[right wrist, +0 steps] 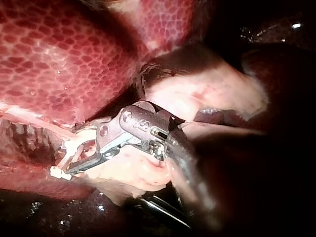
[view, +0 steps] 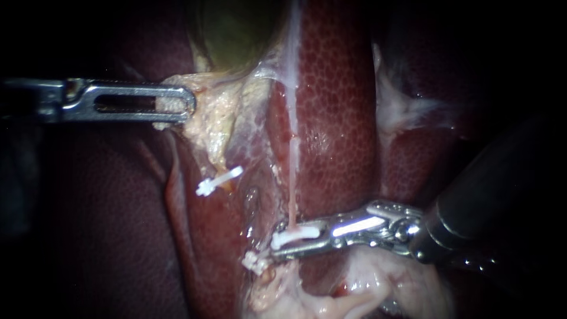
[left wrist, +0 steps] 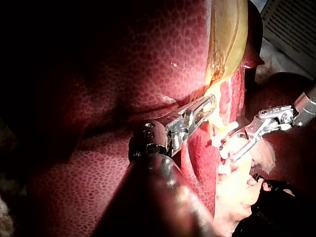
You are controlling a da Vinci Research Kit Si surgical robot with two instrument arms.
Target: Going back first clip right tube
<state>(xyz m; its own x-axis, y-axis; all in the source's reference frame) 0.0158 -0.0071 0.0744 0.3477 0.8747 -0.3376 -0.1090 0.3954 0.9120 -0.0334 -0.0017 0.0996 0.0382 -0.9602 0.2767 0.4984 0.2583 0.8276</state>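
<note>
My right instrument (view: 277,247) comes in from the lower right and reaches the thin pink right tube (view: 292,189). Its jaws stand slightly apart, and a white clip (view: 293,235) sits on the tube in the gap between them. In the right wrist view the same clip (right wrist: 63,148) curves between the parted jaws of that instrument (right wrist: 61,158). My left instrument (view: 177,105) comes in from the left. Its slotted jaws are shut on pale tissue (view: 204,121) just below the greenish gallbladder (view: 236,29) and hold it taut. The left wrist view shows this instrument (left wrist: 210,101) gripping beside the gallbladder (left wrist: 227,29).
Another white clip (view: 218,180) sits on the left tube. The dark red liver (view: 336,100) surrounds the field. Pale fatty tissue (view: 354,283) lies under the right instrument's shaft. A pale gridded surface (left wrist: 291,24) shows beyond the liver in the left wrist view.
</note>
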